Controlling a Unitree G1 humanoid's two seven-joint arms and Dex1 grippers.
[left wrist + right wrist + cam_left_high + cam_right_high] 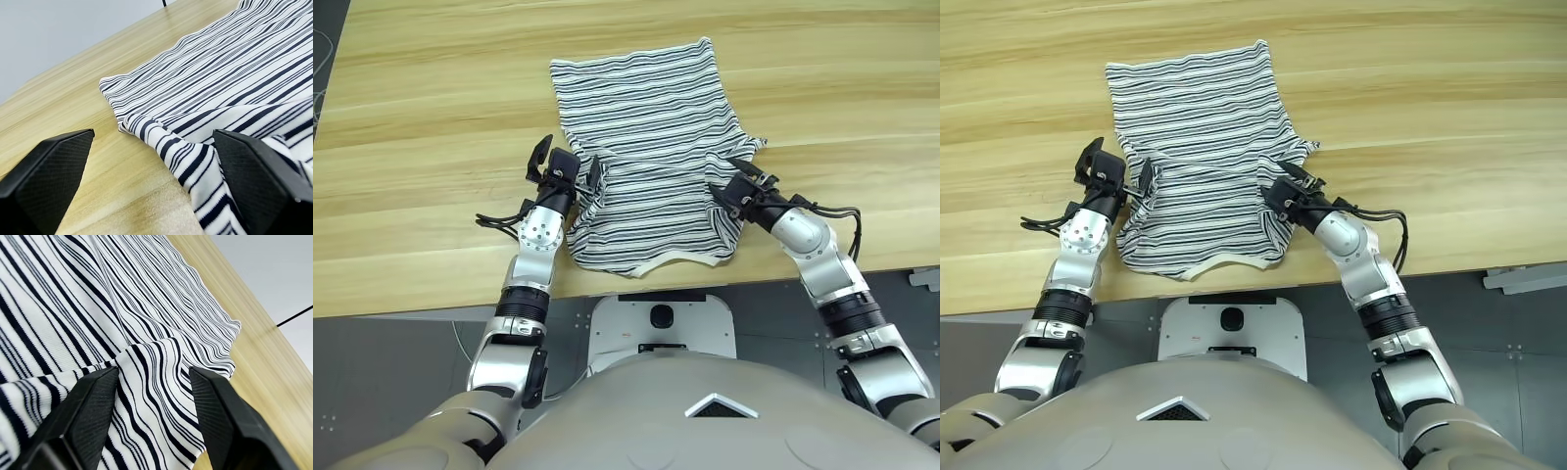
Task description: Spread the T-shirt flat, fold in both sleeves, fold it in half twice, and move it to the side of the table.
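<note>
Left eye view: the striped T-shirt [646, 137] lies on the wooden table [431, 117], its long axis running away from me and its white-banded end at the near table edge. The cloth is rucked along both near sides, and the far end lies flat and straight. On my right side a flap is folded in over the body, and a small corner of it sticks out past the side edge.

My left gripper [570, 162] sits at the shirt's left edge, in the near half. Left wrist view: its fingers [54, 166] stand wide apart. One is over bare wood and the other is at the cloth, with a raised wrinkle of the shirt's edge between them. It has hold of nothing.

My right gripper [729, 181] sits on the shirt's right side, over the folded-in flap. Right wrist view: its fingers [93, 406] are parted, and striped cloth with one folded edge lies across the gap between them. The jaws are not closed on the cloth. I cannot tell whether the fingertips touch the fabric or stand just above it.
</note>
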